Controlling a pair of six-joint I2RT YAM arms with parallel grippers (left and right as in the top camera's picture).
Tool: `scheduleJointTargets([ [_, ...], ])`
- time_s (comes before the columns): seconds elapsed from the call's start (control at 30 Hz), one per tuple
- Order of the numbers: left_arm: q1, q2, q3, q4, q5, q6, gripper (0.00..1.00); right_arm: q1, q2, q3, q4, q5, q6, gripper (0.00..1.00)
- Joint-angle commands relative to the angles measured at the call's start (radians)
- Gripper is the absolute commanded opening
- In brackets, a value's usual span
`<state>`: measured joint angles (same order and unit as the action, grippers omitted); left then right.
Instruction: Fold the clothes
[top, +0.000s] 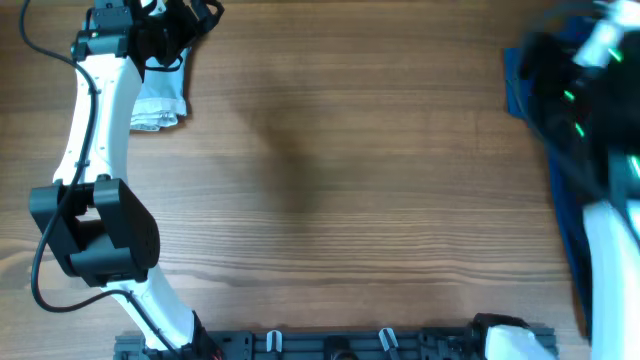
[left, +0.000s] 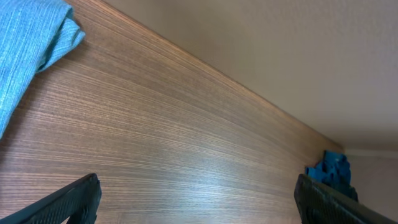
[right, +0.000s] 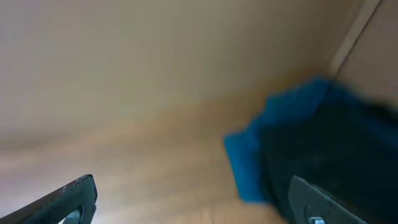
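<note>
The left hand (left: 196, 202) hangs released, jaws spread wide and empty, well above the counter (left: 186, 124). The shorts (left: 25, 56) lie near it, ahead and off to one side: a folded bundle of soft, faded denim with a fine weave. To begin a fold well, take an edge such as the waistband, not a heap's middle, and draw it flat across the smooth wood grain. The right hand (right: 193, 202), likewise released and empty, hovers near a blue cloth (right: 261, 155) and, seemingly, a black garment (right: 336, 162); that view is blurred.
</note>
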<state>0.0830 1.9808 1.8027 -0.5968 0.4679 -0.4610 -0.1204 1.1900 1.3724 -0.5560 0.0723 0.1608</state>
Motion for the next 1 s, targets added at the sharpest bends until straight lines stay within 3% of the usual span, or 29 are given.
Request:
scheduleJointTargets([
  [0.0, -0.002, 0.01, -0.006, 0.002, -0.01, 0.009, 1.0, 0.005, -0.237, 0.006, -0.016, 0.011, -0.007, 1.0],
  [0.17, -0.002, 0.01, -0.006, 0.002, -0.01, 0.009, 1.0, 0.005, -0.562, 0.006, -0.183, -0.05, 0.008, 1.0],
  [0.33, -0.002, 0.01, -0.006, 0.002, -0.01, 0.009, 1.0, 0.005, -0.736, 0.006, -0.409, -0.097, 0.033, 1.0],
  [0.43, -0.002, 0.01, -0.006, 0.002, -0.01, 0.009, 1.0, 0.032, -0.8, -0.028, -0.459, -0.096, 0.056, 1.0],
  [0.7, -0.002, 0.01, -0.006, 0.002, -0.01, 0.009, 1.0, 0.078, -0.966, -0.249, -0.388, -0.096, 0.146, 1.0],
  [0.97, -0.002, 0.01, -0.006, 0.002, -0.01, 0.009, 1.0, 0.098, -1.118, -0.615, -0.104, -0.108, 0.242, 1.0],
])
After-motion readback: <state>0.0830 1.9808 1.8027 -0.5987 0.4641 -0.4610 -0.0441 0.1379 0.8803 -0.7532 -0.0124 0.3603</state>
